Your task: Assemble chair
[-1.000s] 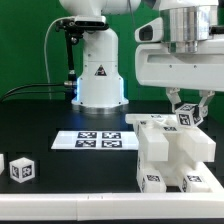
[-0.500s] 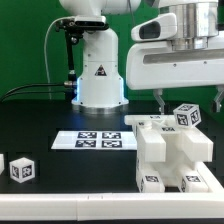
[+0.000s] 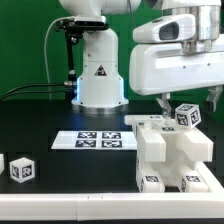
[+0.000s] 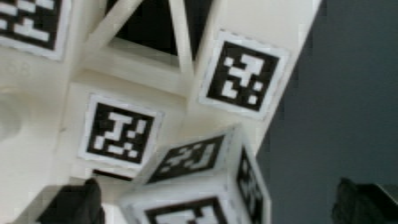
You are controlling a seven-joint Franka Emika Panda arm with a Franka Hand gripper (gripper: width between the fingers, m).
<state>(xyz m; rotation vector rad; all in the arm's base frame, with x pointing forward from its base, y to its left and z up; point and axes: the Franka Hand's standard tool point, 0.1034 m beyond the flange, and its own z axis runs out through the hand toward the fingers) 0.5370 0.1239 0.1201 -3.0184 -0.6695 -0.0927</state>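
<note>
Though unheld, one chair (image 3: 160, 150), one gripper (image 3: 190, 106)

Glossy white robot base (image 3: 95, 88) with triangular warning sticker (image 3: 101, 71), black cables (image 3: 46, 50), blue glow (image 3: 76, 96).

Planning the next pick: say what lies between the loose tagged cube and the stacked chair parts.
Only bare black table between the loose cube and the chair parts, per the exterior view; the marker board sits just behind that stretch.

Pincer (image 3: 189, 104) downward, jaws wide apart
</note>
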